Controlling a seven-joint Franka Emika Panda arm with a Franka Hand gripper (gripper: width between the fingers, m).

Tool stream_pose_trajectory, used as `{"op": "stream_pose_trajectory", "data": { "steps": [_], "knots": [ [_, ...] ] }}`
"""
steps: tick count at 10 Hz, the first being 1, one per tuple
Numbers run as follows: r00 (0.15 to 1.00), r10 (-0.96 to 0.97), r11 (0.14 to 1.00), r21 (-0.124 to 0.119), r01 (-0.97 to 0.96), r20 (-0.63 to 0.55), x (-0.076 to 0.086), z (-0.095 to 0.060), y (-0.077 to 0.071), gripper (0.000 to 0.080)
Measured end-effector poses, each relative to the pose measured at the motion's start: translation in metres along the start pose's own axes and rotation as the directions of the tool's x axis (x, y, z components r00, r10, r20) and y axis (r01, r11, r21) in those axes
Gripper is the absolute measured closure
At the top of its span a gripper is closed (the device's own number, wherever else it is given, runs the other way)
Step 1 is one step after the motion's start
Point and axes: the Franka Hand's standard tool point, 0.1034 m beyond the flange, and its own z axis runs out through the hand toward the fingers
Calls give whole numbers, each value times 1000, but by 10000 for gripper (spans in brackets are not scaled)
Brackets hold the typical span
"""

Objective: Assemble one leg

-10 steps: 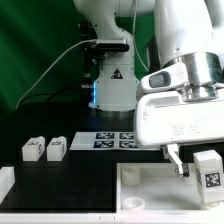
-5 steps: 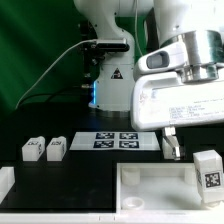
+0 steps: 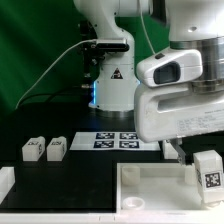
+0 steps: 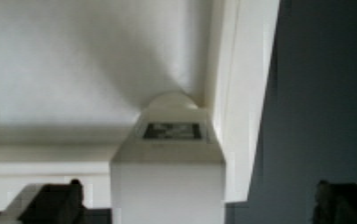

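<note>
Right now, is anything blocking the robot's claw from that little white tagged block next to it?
Nothing visible does. In the wrist view the leg stands in the gap between the fingers of the open gripper, with only bare space on either side.

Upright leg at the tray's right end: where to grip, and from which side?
Come straight down from above and close the pincer on the two flat side walls of the leg, near its top. It stands upright on the tray, and the wrist view shows it between the open fingers.

Bright, even exterior lighting; wrist view soft, the leg (image 4: 166,165) blurred.
</note>
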Motion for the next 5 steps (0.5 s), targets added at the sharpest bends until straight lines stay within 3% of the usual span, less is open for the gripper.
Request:
{"op": "stream_pose_trajectory", "data": {
  "steps": [4, 5],
  "knots": [
    [1000, 23, 1000, -3, -23, -1, -2, 13, 4, 166],
    [1000, 24, 1000, -3, -24, 0, -2, 13, 4, 346]
  ]
}}
